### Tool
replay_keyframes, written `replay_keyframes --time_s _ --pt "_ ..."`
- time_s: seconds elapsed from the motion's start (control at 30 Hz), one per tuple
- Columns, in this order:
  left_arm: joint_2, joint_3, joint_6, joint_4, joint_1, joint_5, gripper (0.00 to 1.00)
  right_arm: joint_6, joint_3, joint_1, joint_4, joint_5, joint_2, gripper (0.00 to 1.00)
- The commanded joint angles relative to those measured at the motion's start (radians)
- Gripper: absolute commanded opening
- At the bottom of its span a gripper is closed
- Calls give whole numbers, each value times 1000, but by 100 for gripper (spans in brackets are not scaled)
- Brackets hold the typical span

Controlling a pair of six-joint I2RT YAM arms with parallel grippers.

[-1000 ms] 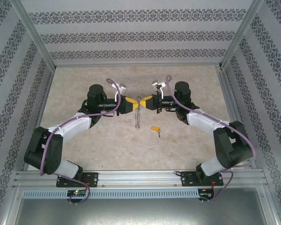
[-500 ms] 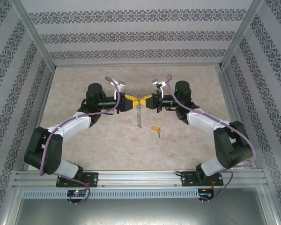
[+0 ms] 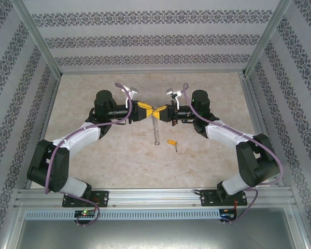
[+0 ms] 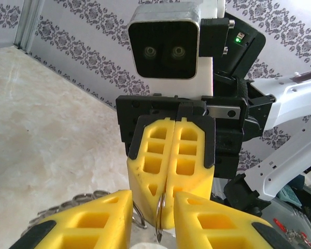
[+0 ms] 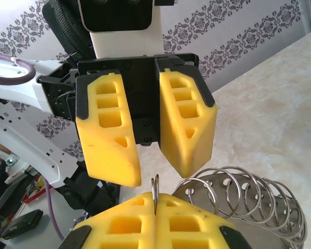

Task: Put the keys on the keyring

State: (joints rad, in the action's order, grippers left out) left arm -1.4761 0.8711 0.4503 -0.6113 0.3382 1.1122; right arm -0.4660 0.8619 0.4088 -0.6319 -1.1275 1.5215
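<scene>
The keyring (image 3: 156,129) is a thin silvery ring with a bundle of smaller metal rings and plates hanging from it above mid-table. My right gripper (image 3: 160,112) is shut on the ring's edge (image 5: 155,188), with the bundle (image 5: 243,192) to the right of its fingertips. Facing it, my left gripper (image 3: 150,111) is open, its yellow fingers (image 5: 110,136) straddling the ring (image 4: 159,215) without pinching it. In the left wrist view the right gripper's shut fingertips (image 4: 168,176) sit just beyond my own. The yellow-headed key (image 3: 171,142) lies on the table, below and right of the grippers.
The pale stone-patterned tabletop (image 3: 93,155) is fenced by patterned walls and an aluminium frame (image 3: 155,196) at the near edge. Both arms reach inward from their bases and meet at the table's centre.
The left gripper has risen slightly at the right gripper's tip, and its fingers still flank the ring. The hanging bundle has dropped slightly lower. The yellow key has not moved.
</scene>
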Motion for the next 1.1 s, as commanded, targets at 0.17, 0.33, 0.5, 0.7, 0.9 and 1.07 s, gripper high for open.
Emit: replay_keyframes --time_s 0.17,0.33,0.5,0.7,0.9,1.07 --pt "3 12 -4 -34 -10 61 26 5 41 3 -40 -13 -6 0" --pt "26 -3 -19 -13 -10 75 26 3 40 -3 -40 -7 -2 0" --pt "24 0 -27 4 -11 100 25 0 41 -6 -44 3 -2 0" --pt "26 1 -55 46 -10 113 22 -3 41 -7 -50 3 -6 0" --pt "24 4 -69 56 -10 116 16 -8 41 -7 -55 0 -3 0" --pt "17 12 -83 71 -11 123 13 -7 39 -7 -56 9 1 0"
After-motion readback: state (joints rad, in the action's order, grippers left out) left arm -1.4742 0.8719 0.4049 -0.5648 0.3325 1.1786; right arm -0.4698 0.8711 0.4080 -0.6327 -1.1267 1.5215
